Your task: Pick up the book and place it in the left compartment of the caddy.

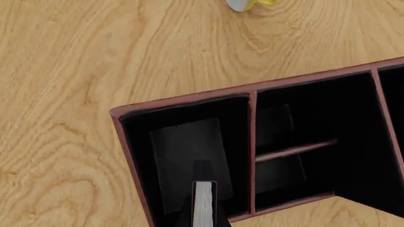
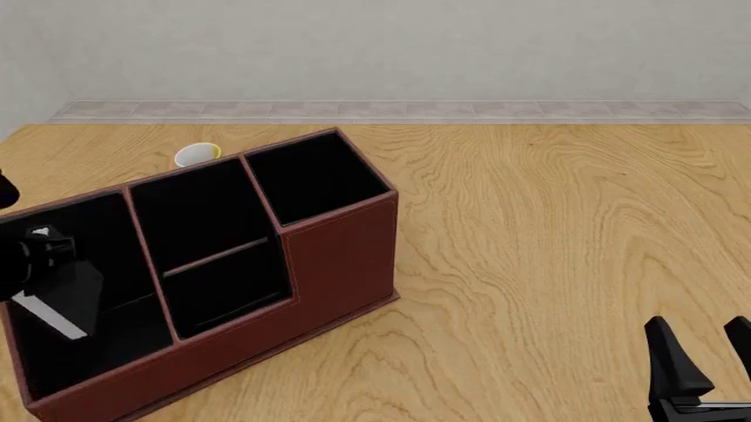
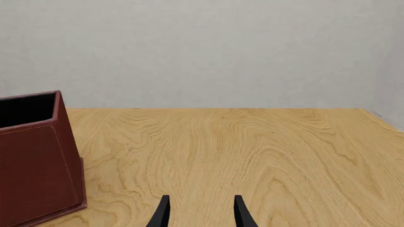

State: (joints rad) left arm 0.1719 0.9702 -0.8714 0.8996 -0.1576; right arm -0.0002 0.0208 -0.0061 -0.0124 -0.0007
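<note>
Left hand lowers book (tilted) into caddy.

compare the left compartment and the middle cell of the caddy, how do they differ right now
The left compartment is one undivided space; the middle cell is split by a crossbar. The left compartment has the book inside it, gripped by the left pincer; the middle cell looks empty. Both are black-lined, inside the same reddish-brown caddy.
</note>
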